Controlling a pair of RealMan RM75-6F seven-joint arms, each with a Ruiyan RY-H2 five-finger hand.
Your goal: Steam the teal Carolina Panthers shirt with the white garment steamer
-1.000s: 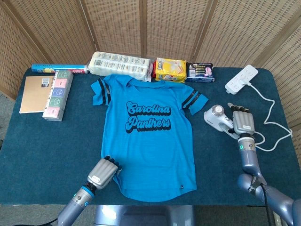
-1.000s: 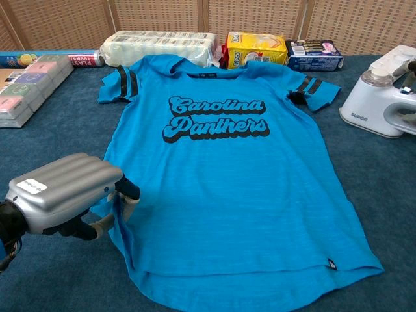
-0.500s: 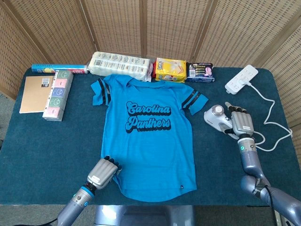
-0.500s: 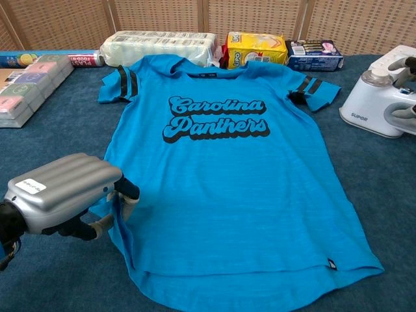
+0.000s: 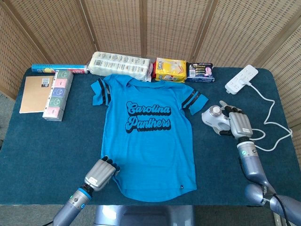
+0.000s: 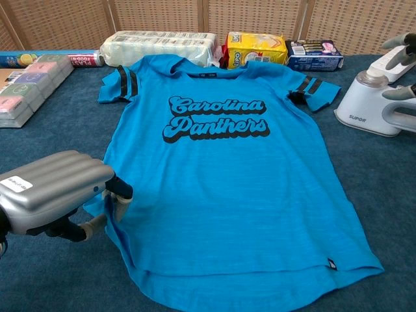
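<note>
Blue-clothed table [image 5: 28,141], wicker screen behind. Teal shirt [image 5: 150,141] lies flat at centre. Right hand [image 5: 237,124] is open at the white steamer [image 5: 214,117], just right of the shirt's sleeve. Left hand [image 5: 100,173] pinches the lower hem corner.

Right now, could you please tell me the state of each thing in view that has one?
Carolina Panthers shirt: spread flat, print up.
Garment steamer: on the table, right of the shirt.
Right hand: open at the steamer handle.
Left hand: pinching the shirt's lower edge.
Power strip: lying flat, cord attached.
</note>
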